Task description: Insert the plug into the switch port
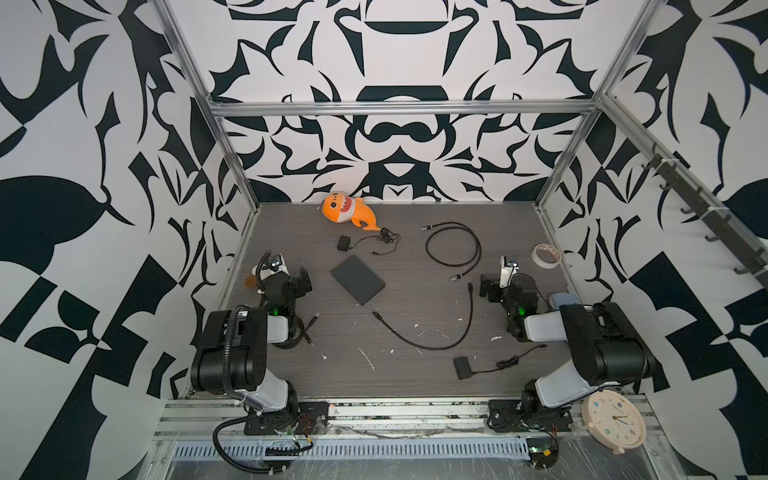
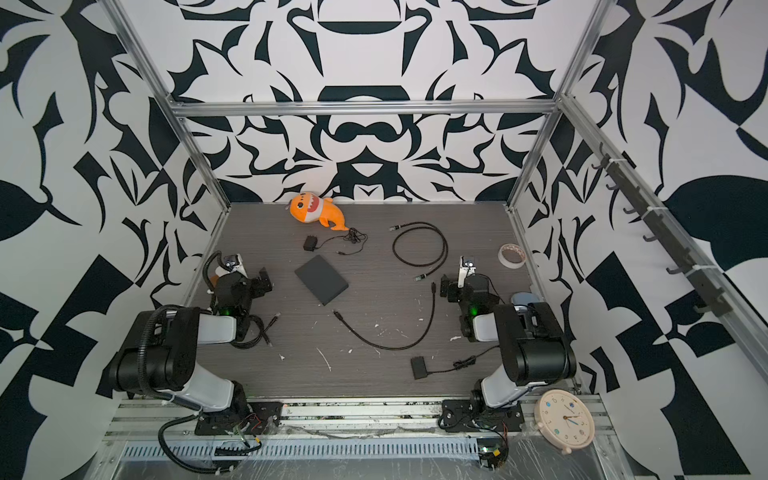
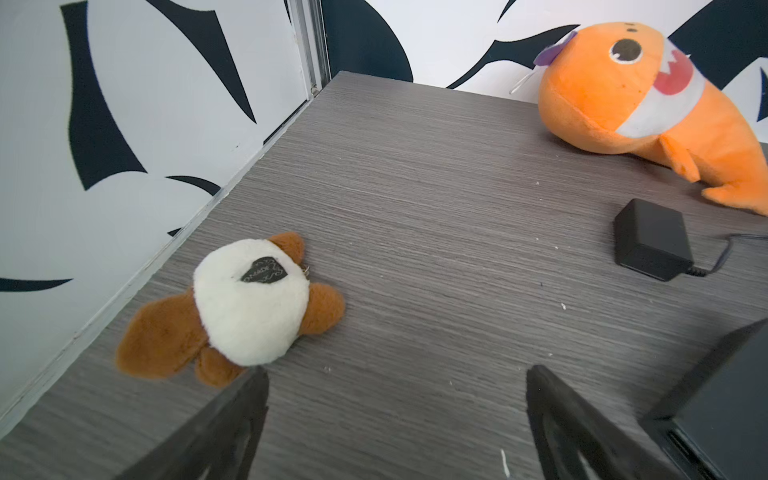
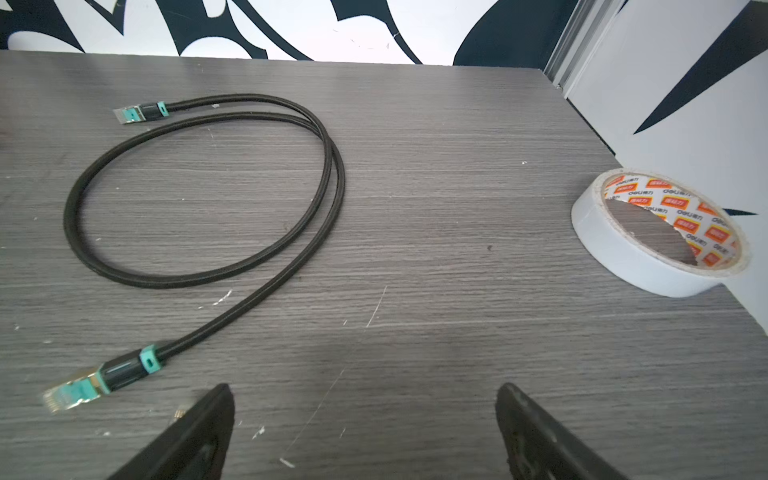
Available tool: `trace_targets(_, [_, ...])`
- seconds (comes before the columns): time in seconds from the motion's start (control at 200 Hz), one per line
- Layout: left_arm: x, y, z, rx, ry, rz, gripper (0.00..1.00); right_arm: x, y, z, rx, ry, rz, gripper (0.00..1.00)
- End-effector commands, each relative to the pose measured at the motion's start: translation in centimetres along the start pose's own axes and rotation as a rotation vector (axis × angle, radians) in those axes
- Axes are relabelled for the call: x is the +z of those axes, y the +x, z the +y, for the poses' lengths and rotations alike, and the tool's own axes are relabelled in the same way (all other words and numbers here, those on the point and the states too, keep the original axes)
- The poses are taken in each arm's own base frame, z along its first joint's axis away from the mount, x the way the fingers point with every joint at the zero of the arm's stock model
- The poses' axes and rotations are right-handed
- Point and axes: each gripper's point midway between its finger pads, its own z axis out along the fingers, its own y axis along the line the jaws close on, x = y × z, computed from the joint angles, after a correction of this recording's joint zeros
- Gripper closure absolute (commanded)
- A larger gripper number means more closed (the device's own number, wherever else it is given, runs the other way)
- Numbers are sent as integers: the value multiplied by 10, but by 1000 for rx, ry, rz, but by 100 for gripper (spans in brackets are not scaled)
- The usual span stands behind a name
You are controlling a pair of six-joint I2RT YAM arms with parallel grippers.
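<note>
A dark wood-grain counter (image 1: 332, 382) stood inside black-and-white patterned walls. The flat dark grey rectangular switch box (image 1: 358, 279) lay near the middle, apart from everything else. To its right, a black braided network cable (image 4: 71, 216) lay in a loose loop. Its nearer teal-banded metal plug (image 4: 79, 390) rested on the counter between the switch box and the right arm's jaws, just beside them. Those jaws stood wide open and empty, low over the counter. The left arm's jaws, left of the switch box, were likewise wide open and empty.

A thin black cord (image 1: 436, 348) curved in front of the switch box, one end lying near the plug. Farther out lay:
- an orange plush shark (image 1: 349, 210)
- a black power adapter (image 1: 343, 242)
- a brown-and-white plush toy (image 3: 232, 309)
- a white tape roll (image 4: 648, 245)
- a small black box with a lead (image 1: 462, 367)

A cream round clock (image 1: 613, 419) sat on the front rail.
</note>
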Motion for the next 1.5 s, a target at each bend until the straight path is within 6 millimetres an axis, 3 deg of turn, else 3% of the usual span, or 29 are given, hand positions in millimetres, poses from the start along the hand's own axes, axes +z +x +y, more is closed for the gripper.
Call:
trace_targets(0.0, [1, -8, -1, -15, -1, -22, 1, -1, -19, 1, 0, 0, -61, 0])
trace_targets(0.985, [2, -8, -2, -7, 9, -19, 1, 0, -20, 5, -12, -21, -60, 0])
trace_targets(1.12, [2, -8, -3, -2, 14, -22, 1, -2, -32, 12, -28, -61, -44, 6])
trace_targets(1.235, [0, -24, 7, -5, -78, -21, 1, -5, -44, -2, 22, 38, 66, 13])
trace_targets(1.34, [1, -50, 15, -25, -173, 119, 1, -11, -61, 16, -2, 1, 82, 15])
trace_targets(1.495, [-1, -74, -1, -75, -217, 175, 1, -12, -89, 87, -71, -216, 67, 18])
